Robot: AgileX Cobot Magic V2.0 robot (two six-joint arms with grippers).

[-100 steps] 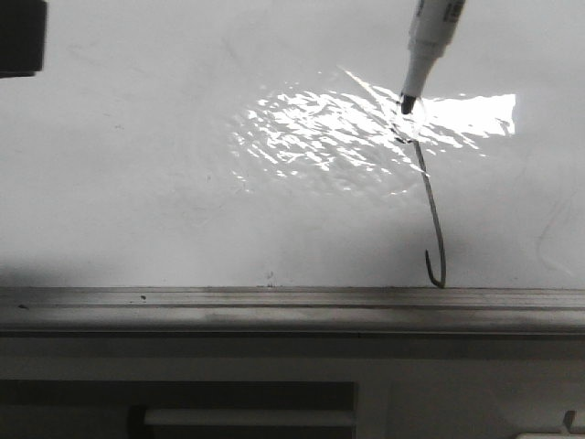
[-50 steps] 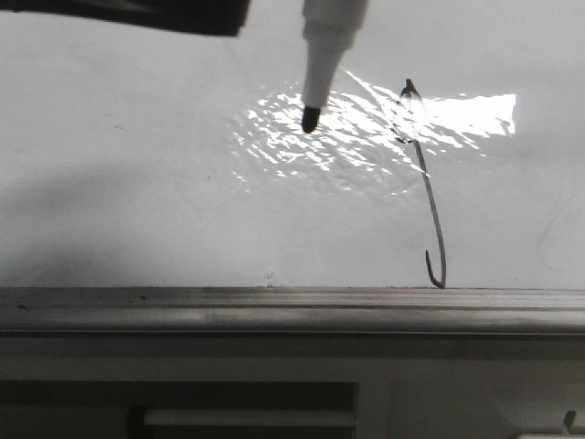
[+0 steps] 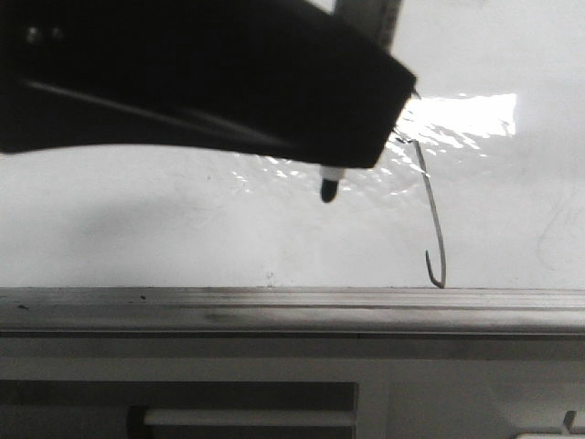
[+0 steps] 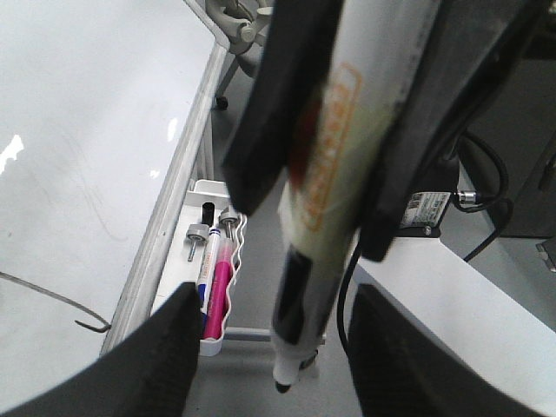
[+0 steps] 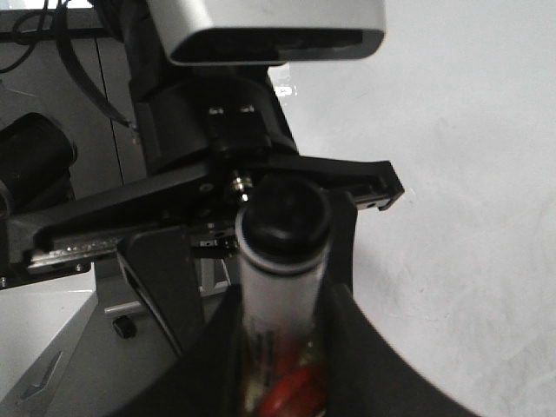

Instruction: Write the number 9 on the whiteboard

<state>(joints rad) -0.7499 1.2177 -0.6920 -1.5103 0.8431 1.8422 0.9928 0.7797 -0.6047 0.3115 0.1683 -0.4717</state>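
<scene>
The whiteboard [image 3: 137, 229] fills the front view, and the number 9 [image 3: 431, 206] shows on it as a thin curved line with a hooked lower end. A white marker with a black tip [image 3: 329, 190] hangs left of that line, off the stroke. My right gripper [image 5: 282, 347] is shut on the marker's barrel. My left gripper [image 4: 276, 300] stands open, its two fingers on either side of the marker's lower end without touching it. The left arm's dark body [image 3: 183, 82] hides the board's upper left and most of the marker.
The board's grey metal rim [image 3: 274, 306] runs along its near edge. A white pen tray [image 4: 193, 193] lies beside the board and holds a pink marker [image 4: 221, 282] and a blue-capped one. A white tabletop [image 4: 452, 321] lies beside cables and dark equipment.
The marker tip left the top of the stroke, moved left, then dropped lower. The left arm's dark body came in from the left and now covers the upper left of the board.
</scene>
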